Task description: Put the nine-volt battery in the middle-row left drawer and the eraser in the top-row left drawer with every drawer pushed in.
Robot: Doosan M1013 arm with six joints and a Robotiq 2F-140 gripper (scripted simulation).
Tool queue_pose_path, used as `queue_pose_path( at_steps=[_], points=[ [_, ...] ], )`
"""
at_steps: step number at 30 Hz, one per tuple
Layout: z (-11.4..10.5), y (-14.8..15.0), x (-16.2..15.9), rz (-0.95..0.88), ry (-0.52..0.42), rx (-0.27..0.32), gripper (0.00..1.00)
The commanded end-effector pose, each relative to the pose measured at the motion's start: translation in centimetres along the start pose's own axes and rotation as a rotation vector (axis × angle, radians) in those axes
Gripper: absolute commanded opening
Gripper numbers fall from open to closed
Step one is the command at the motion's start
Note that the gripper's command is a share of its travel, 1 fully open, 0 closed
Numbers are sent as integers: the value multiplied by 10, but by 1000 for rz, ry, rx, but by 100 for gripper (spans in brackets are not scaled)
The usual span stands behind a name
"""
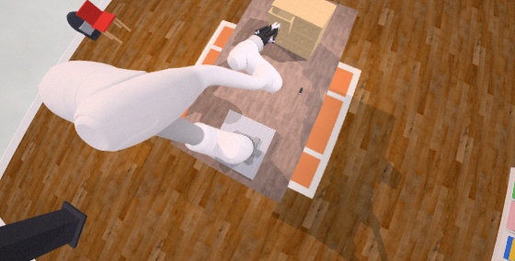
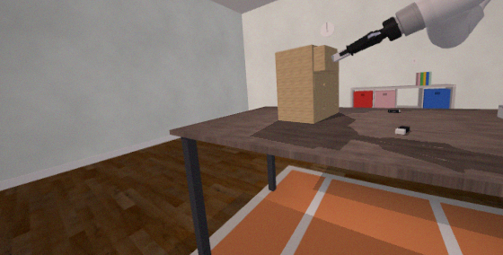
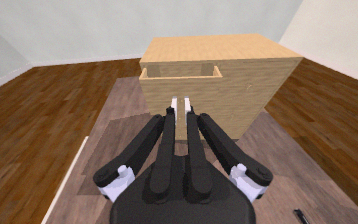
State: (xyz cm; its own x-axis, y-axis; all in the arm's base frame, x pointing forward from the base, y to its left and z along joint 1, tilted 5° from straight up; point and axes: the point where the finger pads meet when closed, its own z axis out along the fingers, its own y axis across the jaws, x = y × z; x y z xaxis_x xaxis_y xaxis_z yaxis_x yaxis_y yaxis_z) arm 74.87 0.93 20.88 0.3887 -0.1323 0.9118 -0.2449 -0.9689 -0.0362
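Observation:
The small wooden chest [image 1: 301, 21] stands at the far end of the table, and it also shows in the side view [image 2: 307, 83]. Its top-row left drawer [image 3: 180, 73] is pulled a little way out and looks empty. My gripper [image 3: 180, 102] is level with that drawer's front and shut on its small knob; it also shows in the side view [image 2: 338, 57]. A white eraser [image 2: 401, 129] lies on the table, apart from the chest. A small dark object [image 2: 393, 111], perhaps the battery, lies farther off. It also shows in the overhead view [image 1: 300, 90].
The other drawers of the chest look pushed in. The arm's base stands on a grey plate [image 1: 246, 147] at the near end of the table. My arm hides part of the table top in the overhead view.

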Motion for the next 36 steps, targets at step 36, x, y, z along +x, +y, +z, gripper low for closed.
queue_pose_path(
  at_steps=[36],
  points=[
    [-20, 0, -7, 0, 0, 0, 8]
  ],
)
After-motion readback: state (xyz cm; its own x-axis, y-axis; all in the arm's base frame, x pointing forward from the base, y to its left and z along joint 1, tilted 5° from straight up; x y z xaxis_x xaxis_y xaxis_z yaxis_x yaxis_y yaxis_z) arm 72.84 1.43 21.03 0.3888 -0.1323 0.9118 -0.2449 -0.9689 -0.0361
